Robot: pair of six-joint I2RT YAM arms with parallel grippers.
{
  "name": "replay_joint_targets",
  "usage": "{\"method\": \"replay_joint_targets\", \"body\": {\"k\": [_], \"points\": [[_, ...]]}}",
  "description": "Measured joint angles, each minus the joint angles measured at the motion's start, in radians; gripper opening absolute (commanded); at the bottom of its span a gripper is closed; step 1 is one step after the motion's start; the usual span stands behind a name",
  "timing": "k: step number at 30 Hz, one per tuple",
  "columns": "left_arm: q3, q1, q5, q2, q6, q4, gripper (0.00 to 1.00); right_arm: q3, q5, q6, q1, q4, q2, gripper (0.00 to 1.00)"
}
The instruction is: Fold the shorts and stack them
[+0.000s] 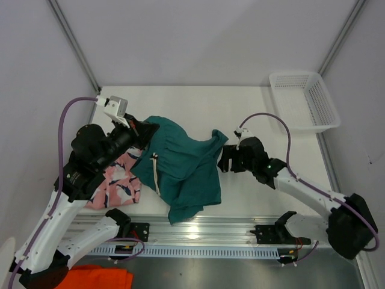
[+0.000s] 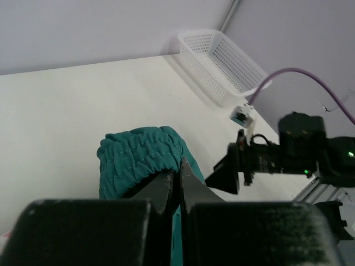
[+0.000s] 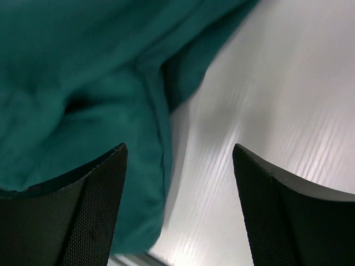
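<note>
Teal fabric fills the middle of the top view. The teal shorts [image 1: 183, 165], one of two pairs in sight, hang rumpled from the left fingers above the white surface [image 1: 252, 108], with a white cord [image 1: 157, 173] running down their left half. The second pair, the pink shorts [image 1: 117, 185] printed with dark and white shapes, lies at centre left, partly under the left arm, its right edge meeting the teal pair. The left fingers [image 1: 144, 130] sit at the upper left corner of the teal shorts. The left wrist view shows them pressed together on the gathered elastic waistband [image 2: 141, 149], which rises in a hump just above their tips. The right fingers [image 1: 224, 158] are at the teal pair's upper right corner, at centre right of the top view. In the right wrist view the two of them stand spread wide at the bottom of the frame. A hemmed edge of teal cloth lies beside the lower-left one, bare surface shows between them, and nothing is pinched. One white mesh basket [image 1: 304, 99] stands at the upper right corner of the surface, well apart from both pairs. One orange cloth [image 1: 99, 278] shows at the bottom left edge of the top view, below the rail carrying the arm bases.
</note>
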Motion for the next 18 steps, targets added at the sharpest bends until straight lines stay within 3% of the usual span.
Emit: {"method": "replay_joint_targets", "body": {"k": [4, 13, 16, 17, 18], "points": [[-0.006, 0.0, 0.0, -0.022, 0.002, -0.018, 0.0, 0.064, -0.098, 0.0, -0.093, 0.091, 0.172, 0.76], [-0.034, 0.0, 0.001, -0.018, 0.002, -0.043, 0.0, 0.224, -0.177, 0.059, -0.161, 0.289, 0.522, 0.76], [-0.034, 0.0, -0.005, -0.011, 0.002, -0.048, 0.0, 0.291, -0.174, 0.082, -0.169, 0.315, 0.627, 0.51], [-0.034, 0.0, -0.01, -0.009, 0.002, -0.049, 0.0, 0.309, -0.168, 0.093, -0.169, 0.326, 0.655, 0.27], [-0.034, 0.0, -0.017, -0.007, 0.0, -0.051, 0.0, 0.323, -0.163, 0.099, -0.169, 0.336, 0.678, 0.16]]}}
